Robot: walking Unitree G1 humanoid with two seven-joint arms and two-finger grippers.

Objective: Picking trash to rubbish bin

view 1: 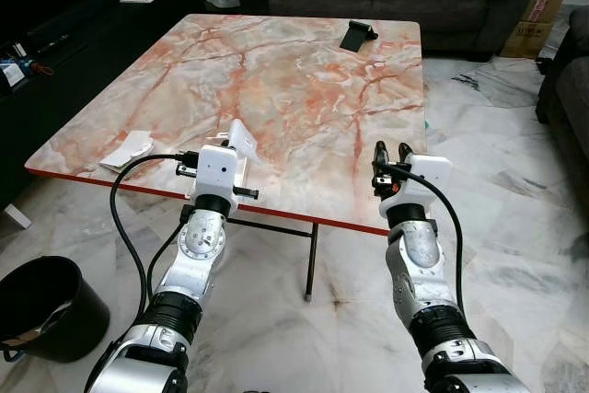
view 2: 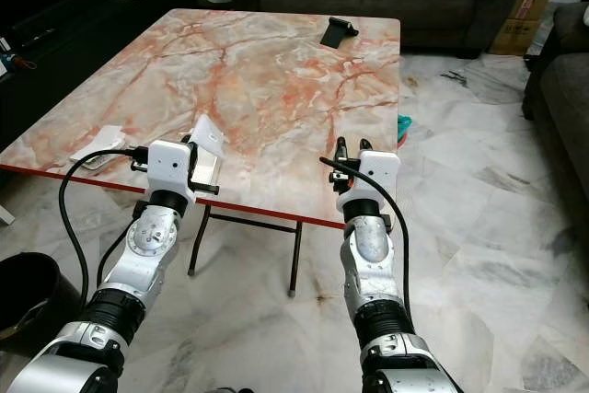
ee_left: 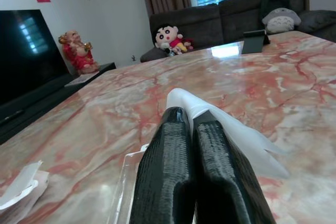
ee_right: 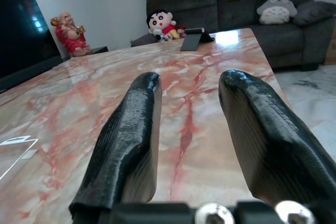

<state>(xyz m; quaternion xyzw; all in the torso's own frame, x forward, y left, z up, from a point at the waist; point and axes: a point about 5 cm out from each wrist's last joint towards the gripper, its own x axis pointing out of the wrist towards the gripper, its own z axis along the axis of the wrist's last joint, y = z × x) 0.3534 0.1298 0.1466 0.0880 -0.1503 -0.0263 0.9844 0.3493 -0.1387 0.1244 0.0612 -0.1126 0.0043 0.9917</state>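
A: Where is the trash at this moment?

B: The left gripper (ee_left: 191, 169) has its two black fingers pressed together on a white piece of paper or thin plastic (view 1: 241, 141). It stands up over the near edge of the marble tabletop (view 1: 304, 71), in the lower centre-left of the head view. Under the fingers I see also the rim of a clear plastic tray (ee_left: 123, 182); if the gripper holds it too, I cannot tell.

A: How do you think the piece will handle?

B: I judge it very light and thin, rather floppy. It can bend or slip out when the arm swings, so the hold should be deep, not only at the edge.

A: And the other gripper?

B: The right gripper (ee_right: 191, 124) hangs with its fingers spread apart and nothing between them, over the near right part of the tabletop.

A: Is there more trash?

B: A crumpled white paper (view 1: 126, 151) lies at the left edge of the tabletop. The black rubbish bin (view 1: 41, 306) stands on the floor in the lower left of the frame, well apart.
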